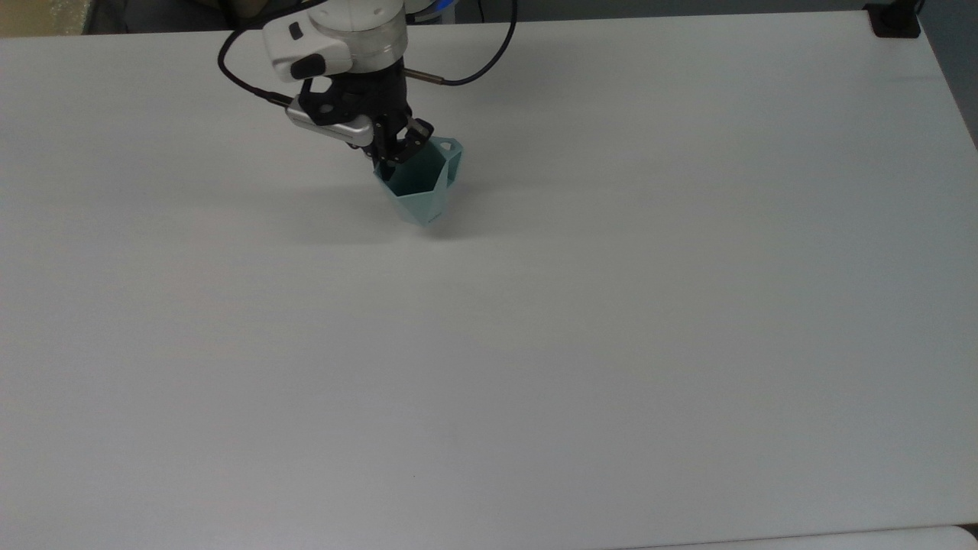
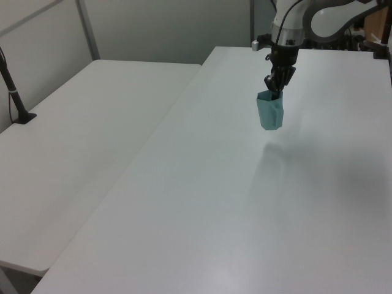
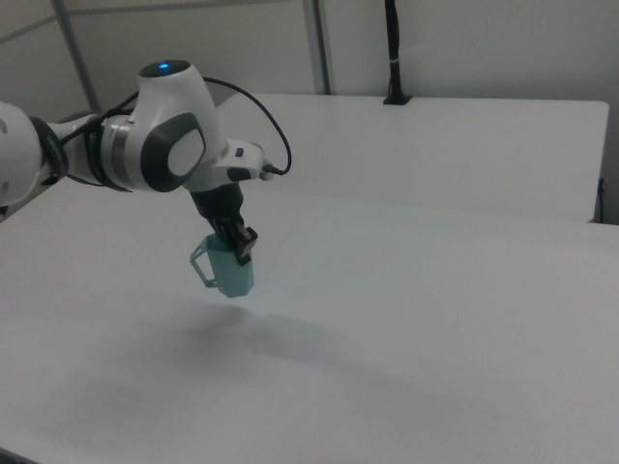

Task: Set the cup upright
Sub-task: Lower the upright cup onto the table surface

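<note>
Held mouth-up above the bench in the top view's upper left: cup, rim pinched shut in pincer. Righted already, judging by pose. Left: lowering, release.

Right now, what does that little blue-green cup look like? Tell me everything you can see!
The cup is small, pale teal, and looks like plastic. It has flat, angled sides, an angular rim, a base that narrows, and a little angular handle on the top view's right. It is nearly upright, mouth up. The gripper pinches its rim, one finger inside. In the right view it seems to hang just above the white table, not touching.
</note>
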Motion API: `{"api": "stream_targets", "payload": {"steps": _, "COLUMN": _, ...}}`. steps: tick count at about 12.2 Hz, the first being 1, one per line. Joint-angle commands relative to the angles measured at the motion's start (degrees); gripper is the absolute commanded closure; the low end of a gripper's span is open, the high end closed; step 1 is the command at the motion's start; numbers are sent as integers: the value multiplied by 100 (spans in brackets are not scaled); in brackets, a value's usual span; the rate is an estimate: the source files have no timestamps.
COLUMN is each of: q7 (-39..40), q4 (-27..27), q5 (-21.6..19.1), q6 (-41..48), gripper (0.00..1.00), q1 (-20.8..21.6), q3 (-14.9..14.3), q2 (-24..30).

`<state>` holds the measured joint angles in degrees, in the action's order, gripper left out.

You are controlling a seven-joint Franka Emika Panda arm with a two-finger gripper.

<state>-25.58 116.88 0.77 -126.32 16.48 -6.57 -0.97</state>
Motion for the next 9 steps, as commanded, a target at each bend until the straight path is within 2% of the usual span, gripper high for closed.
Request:
{"api": "stream_targets", "payload": {"steps": 1, "q7": 167, "q4": 160, "q5": -165, "q6": -410, "gripper": 100, "q1": -92, "q3": -73, "q2": -52}}
{"api": "stream_targets", "payload": {"steps": 8, "q7": 202, "q4": 151, "q5": -165, "q6": -402, "gripper": 100, "q1": -258, "q3": -73, "q2": -325}}
{"api": "stream_targets", "payload": {"steps": 9, "q7": 211, "q4": 143, "q5": -165, "q6": -341, "gripper": 93, "q1": -259, "q3": -73, "q2": -342}}
